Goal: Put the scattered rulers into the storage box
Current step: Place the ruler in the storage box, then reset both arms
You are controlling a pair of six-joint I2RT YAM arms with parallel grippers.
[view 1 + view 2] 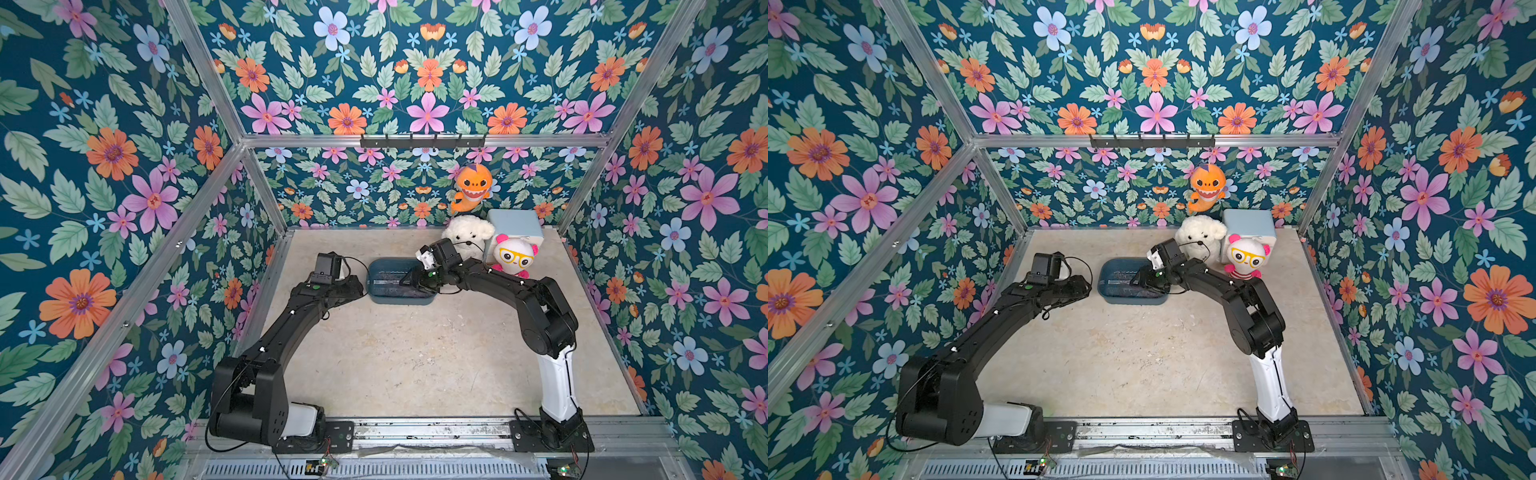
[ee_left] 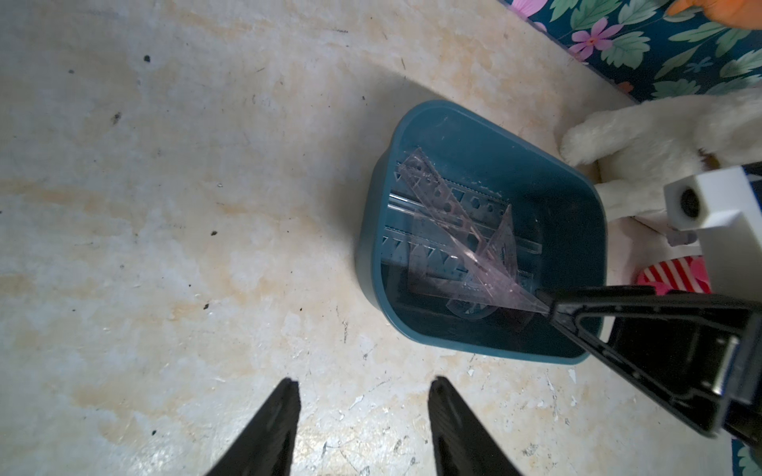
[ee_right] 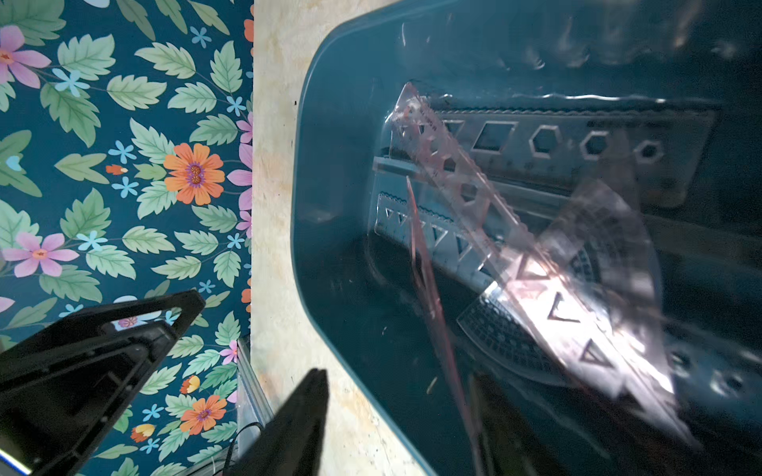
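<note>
The shallow dark teal plastic storage box [image 1: 395, 300] stands on the pale stone-look table [image 1: 415, 365], just beside a white plush dog [image 1: 465, 235]. Inside it lie the thin translucent pinkish plastic rulers [image 2: 449, 210]. Long stencil rulers are flat on the bottom, with a half-round protractor [image 3: 507, 342] and a triangular set square [image 2: 486, 272] whose sharp corner points up at the right claw [image 3: 396, 395]. This claw's fingers are spread and the set square stands on edge between them; I judge it is not pinched. The left claw [image 2: 363, 416] is spread too, empty, above bare table near the box. I find no ruler outside the box, though clear plastic is hard to see. These pieces look very light, stiff but easy to snap, and slippery. Lying flat they give little to grip, so a corner or a raised edge is the best hold.
</note>
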